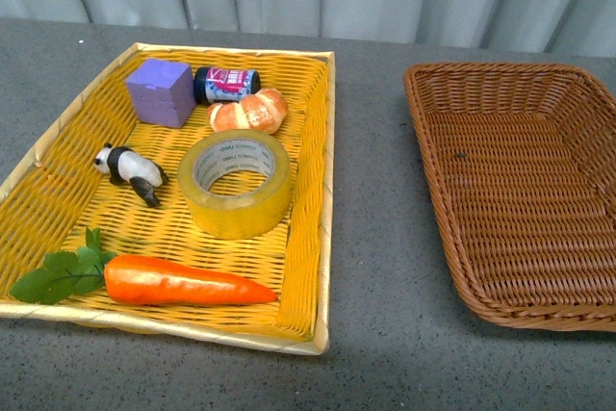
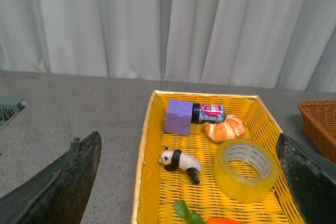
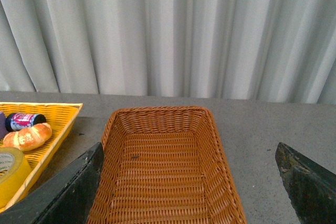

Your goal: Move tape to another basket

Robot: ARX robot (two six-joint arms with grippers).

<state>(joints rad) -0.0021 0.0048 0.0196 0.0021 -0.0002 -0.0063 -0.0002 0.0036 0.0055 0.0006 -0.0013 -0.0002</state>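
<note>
The yellowish tape roll [image 1: 238, 183] lies flat in the middle of the bright yellow woven tray [image 1: 308, 267] at the left. It also shows in the left wrist view [image 2: 244, 169] and partly in the right wrist view [image 3: 9, 172]. The reddish-brown wicker basket [image 1: 438, 156] stands empty at the right; the right wrist view shows its rim [image 3: 157, 111]. My left gripper [image 2: 191, 182] is open in front of the yellow tray, well back from the tape. My right gripper [image 3: 191, 182] is open in front of the brown basket. Neither arm shows in the front view.
In the yellow tray lie a purple cube [image 1: 161, 91], a small dark can [image 1: 227, 84], a croissant [image 1: 249, 111], a panda figure [image 1: 130, 170] and a toy carrot with leaves [image 1: 183, 282]. Grey tabletop [image 1: 371, 238] separates tray and basket. A pale curtain hangs behind.
</note>
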